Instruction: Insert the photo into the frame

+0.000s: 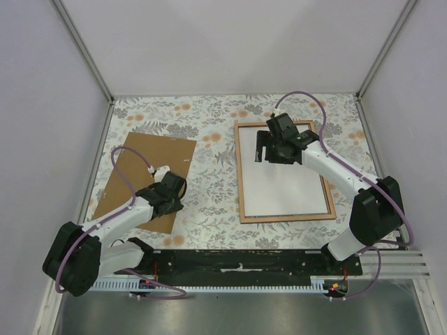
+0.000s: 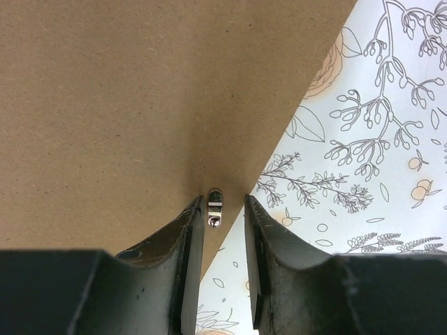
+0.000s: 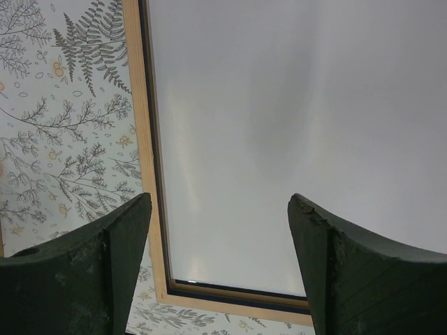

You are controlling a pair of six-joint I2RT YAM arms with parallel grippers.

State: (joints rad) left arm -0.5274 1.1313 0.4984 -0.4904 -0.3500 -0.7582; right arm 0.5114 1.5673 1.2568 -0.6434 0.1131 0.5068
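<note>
Frame: lies flat, wood-coloured back up, right of table centre; photo inside it, white reverse up. Right gripper: over frame, jaws wide apart, empty. Left gripper: over brown backing panel, jaws narrowly parted, holding nothing.

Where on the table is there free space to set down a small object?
The floral strip between the backing panel and the frame is bare, and so is the far band along the back wall. Crowded: the near left, where the left arm lies over the panel, and the right edge beside the right arm.
</note>
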